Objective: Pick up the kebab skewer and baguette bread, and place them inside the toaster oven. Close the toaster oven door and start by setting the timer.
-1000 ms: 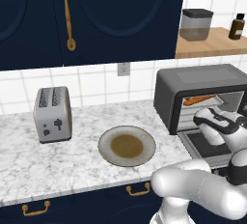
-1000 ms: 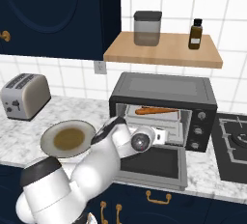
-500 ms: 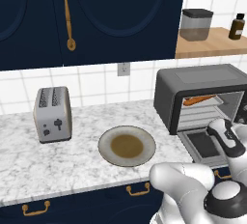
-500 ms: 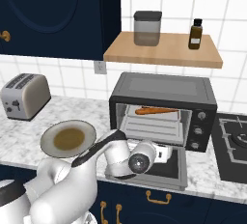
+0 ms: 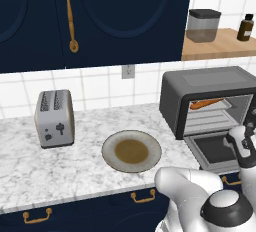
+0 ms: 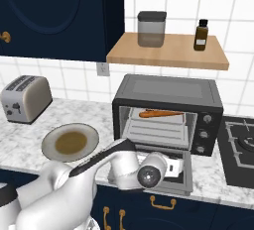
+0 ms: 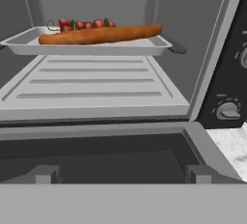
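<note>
The toaster oven (image 6: 166, 91) stands on the counter with the toaster oven door (image 6: 159, 175) folded down flat. Inside, on a grey tray (image 7: 29, 44) on the upper shelf, lies the orange-brown baguette bread (image 7: 101, 35), also seen from both base views (image 5: 206, 104) (image 6: 161, 113). The kebab skewer (image 7: 84, 24), with its red chunks, rests just behind the loaf. My gripper (image 6: 173, 167) hovers low over the lowered door, facing into the oven, open and holding nothing. From the left base view my hand (image 5: 244, 143) sits at the oven's front.
Three oven knobs (image 6: 204, 135) sit on the right panel. An empty plate (image 5: 131, 151) and a silver toaster (image 5: 54, 118) stand to the left. A shelf (image 6: 168, 51) above carries a jar and a bottle. A stove (image 6: 240, 149) lies to the right.
My hand has drawn back from the oven's mouth and sunk to door level. The arm's elbow has dropped low. Baguette and skewer stay on the tray.
</note>
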